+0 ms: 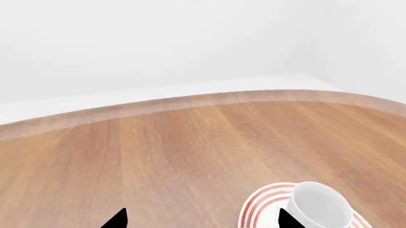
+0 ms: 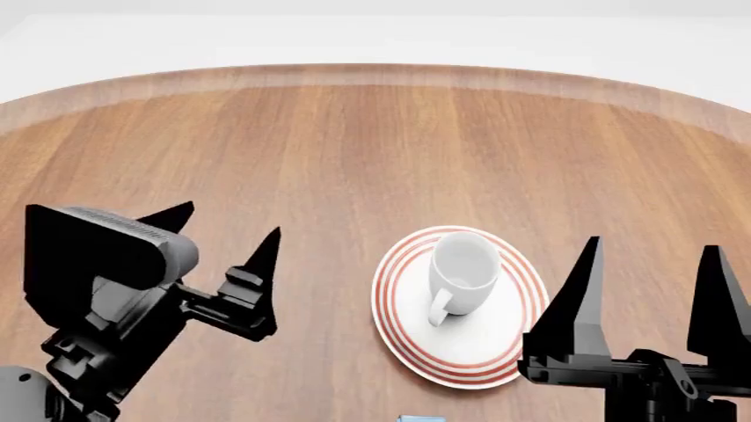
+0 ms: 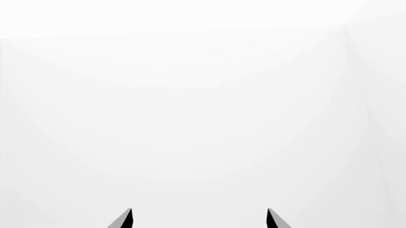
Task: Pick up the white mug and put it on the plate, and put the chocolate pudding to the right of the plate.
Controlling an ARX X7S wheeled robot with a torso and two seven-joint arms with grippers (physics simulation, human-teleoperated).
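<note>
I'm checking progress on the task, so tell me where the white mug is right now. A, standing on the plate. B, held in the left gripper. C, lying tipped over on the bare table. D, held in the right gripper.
A: the white mug stands upright on the plate, with both the left gripper and right gripper open and apart from it.

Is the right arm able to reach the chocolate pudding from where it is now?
Probably yes: the right gripper is open and empty, and the chocolate pudding lies near, barely visible at the head view's edge.

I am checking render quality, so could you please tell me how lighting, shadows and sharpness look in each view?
Head view: sharp, even light, soft shadow beside the white mug. Left wrist view: sharp, the plate cropped. Right wrist view: featureless white.
</note>
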